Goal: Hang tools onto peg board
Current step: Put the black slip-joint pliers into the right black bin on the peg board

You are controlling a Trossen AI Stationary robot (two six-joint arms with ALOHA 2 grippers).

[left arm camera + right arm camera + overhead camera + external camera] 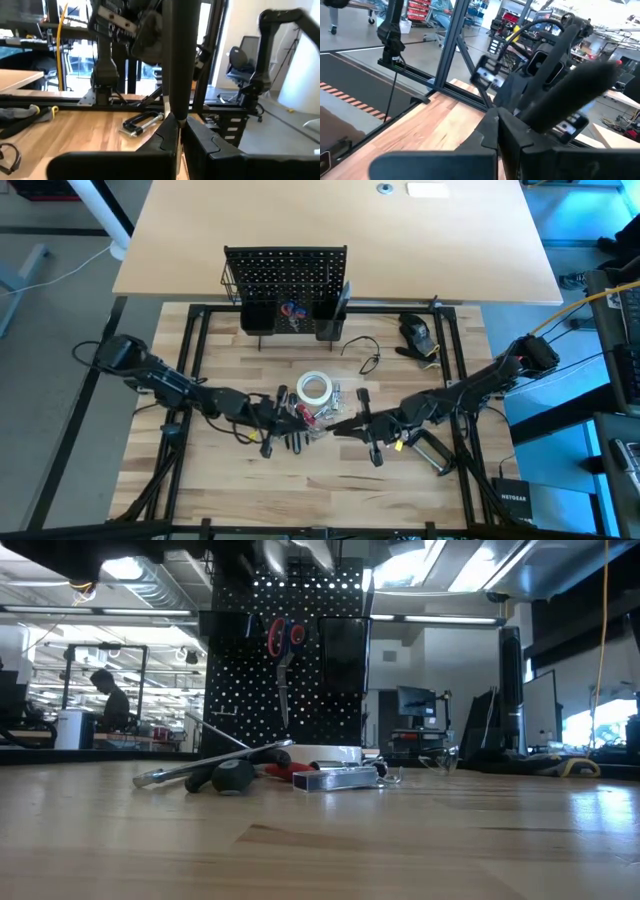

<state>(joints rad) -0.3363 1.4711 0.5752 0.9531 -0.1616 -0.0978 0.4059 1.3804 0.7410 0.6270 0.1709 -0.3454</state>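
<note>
The peg board (285,270) stands upright at the table's far side. Red-handled scissors (285,640) hang on it. A white tape roll (314,388), a silver spirit level (335,778) and a long silver rod tool (200,768) lie mid-table. Above that pile both grippers meet, pointing level at each other. My left gripper (179,122) is shut on a black-handled tool (177,55) that stands up from its fingertips. My right gripper (497,116) is shut, and the tool's blurred black handle (570,95) passes close beside its fingertips. My left gripper pinches the black-handled tool's narrow lower end (178,116) between its two fingertips. The fingers come level from the table's left. The tool stands roughly upright above them, clear of the table. My right gripper: I cannot tell whether it touches the tool.
A silver C-clamp (430,452) lies near the right arm, by the table's near right. A pair of black and grey work gloves with yellow trim (418,332) and a pair of black-framed glasses lie at the far right. Black frame rails (190,380) border the work area.
</note>
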